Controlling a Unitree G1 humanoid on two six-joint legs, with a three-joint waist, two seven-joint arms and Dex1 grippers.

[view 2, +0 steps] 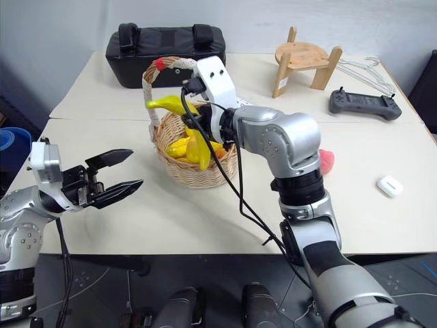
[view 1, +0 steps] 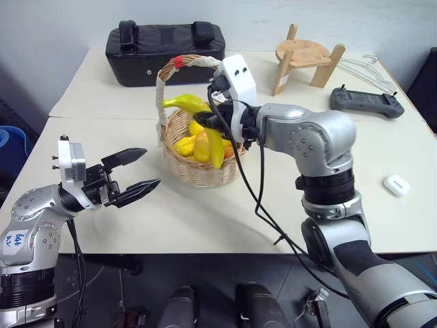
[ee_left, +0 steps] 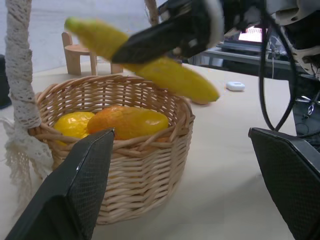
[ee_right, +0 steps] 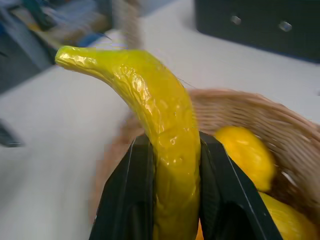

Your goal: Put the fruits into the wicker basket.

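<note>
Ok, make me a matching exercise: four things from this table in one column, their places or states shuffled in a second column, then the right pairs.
Things:
1. banana
2. mango
3. black bag
4. small white case

Places or states:
A. lying inside the wicker basket
B. on the table behind the basket
C. clamped in the right gripper above the basket
D. alone on the table at the robot's right

Pairs: 1-C, 2-A, 3-B, 4-D
</note>
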